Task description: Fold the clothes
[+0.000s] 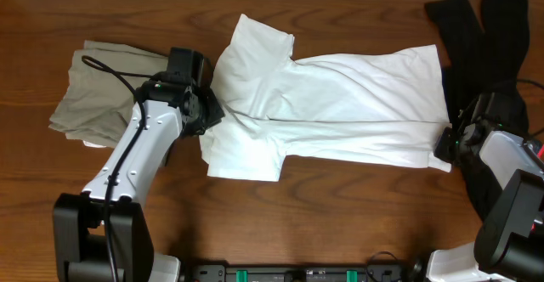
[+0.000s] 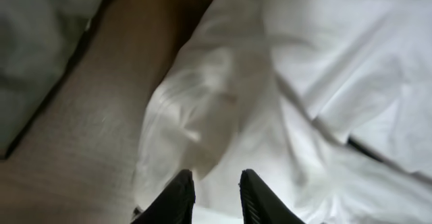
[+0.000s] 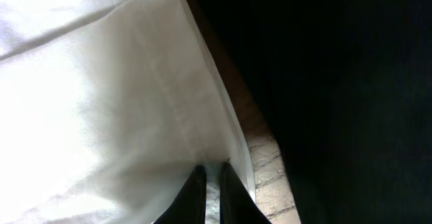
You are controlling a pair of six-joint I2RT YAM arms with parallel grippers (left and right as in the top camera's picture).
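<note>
The white T-shirt (image 1: 340, 104) lies folded lengthwise across the table, its sleeve end on the left and its hem on the right. My left gripper (image 1: 208, 112) is at the shirt's left edge. In the left wrist view its fingers (image 2: 216, 183) stand apart over rumpled white cloth (image 2: 283, 82) and grip nothing that I can see. My right gripper (image 1: 446, 142) is at the lower right corner of the hem. In the right wrist view its fingers (image 3: 212, 177) are pinched shut on the white hem (image 3: 135, 102).
A grey-olive garment (image 1: 93, 99) lies folded at the left, behind my left arm, and also shows in the left wrist view (image 2: 34, 35). A black garment (image 1: 484, 36) lies at the far right beside the hem and fills the right of the right wrist view (image 3: 351, 82). Bare wooden table (image 1: 340, 214) runs along the front.
</note>
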